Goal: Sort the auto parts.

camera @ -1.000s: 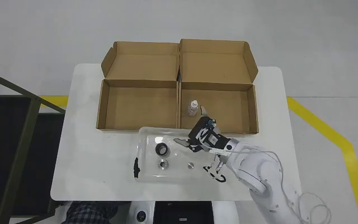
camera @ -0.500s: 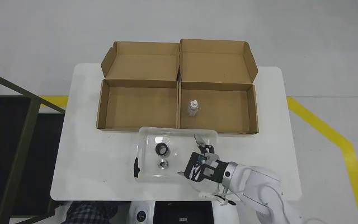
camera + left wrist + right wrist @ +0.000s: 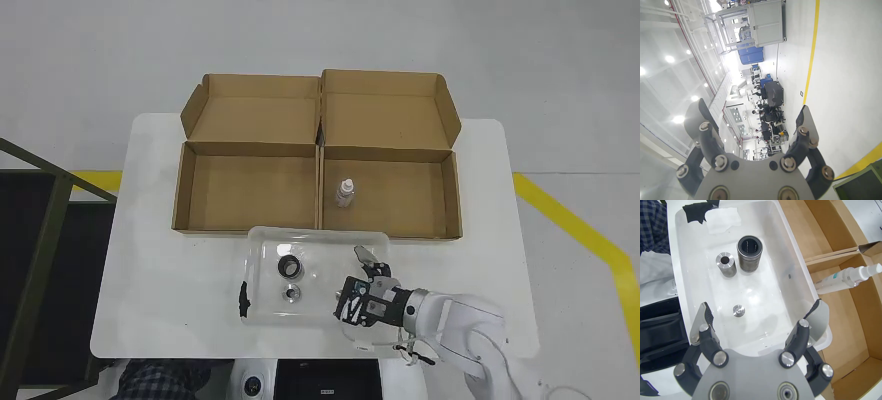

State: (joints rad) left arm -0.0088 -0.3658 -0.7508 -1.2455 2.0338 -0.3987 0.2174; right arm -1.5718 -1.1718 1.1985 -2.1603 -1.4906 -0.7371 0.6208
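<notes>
the white desk carries two open cardboard boxes side by side at its far edge, lids folded back. the left box and the right box touch along one wall. just in front of them, on the robot's side, you find a clear plastic tray that holds the auto parts.

the right gripper hangs over the end of the tray nearest the right box. its fingers are spread wide and grasp nothing. the left gripper is also released, with nothing between its fingers. it points out at the room, away from the desk.

a white spray bottle sits in the right box, near the wall shared with the left box.

in the tray, a dark linear bearing stands on end. a shorter steel bushing stands just beside it. a small metal stud stands apart from both, on the tray floor. in the right wrist view you see it between the spread fingers, clear of each. black tape is stuck on the tray rim at the end far from the gripper.
</notes>
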